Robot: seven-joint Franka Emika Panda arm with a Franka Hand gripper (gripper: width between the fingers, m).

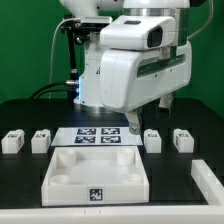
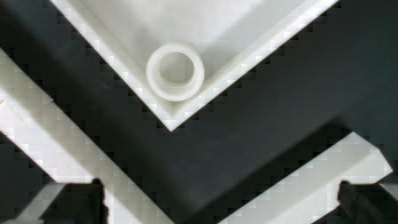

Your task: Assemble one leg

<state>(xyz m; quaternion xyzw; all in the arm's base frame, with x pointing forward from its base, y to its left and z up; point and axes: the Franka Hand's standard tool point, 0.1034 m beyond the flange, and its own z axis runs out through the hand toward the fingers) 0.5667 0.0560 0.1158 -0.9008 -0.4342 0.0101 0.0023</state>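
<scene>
Several legs, small white blocks with tags, stand in a row on the black table: two at the exterior view's left and two at its right. The large flat white square piece lies in front of them. My gripper hangs open and empty above the table, near a corner of the square piece and touching nothing. In the wrist view, the gripper shows dark fingertips set wide apart. Beyond them is a corner of the square piece with a round socket. No leg shows there.
The marker board lies flat between the two pairs of legs, behind the square piece. A white part sits at the exterior view's front right edge. Two blurred white bands cross the wrist view in a V.
</scene>
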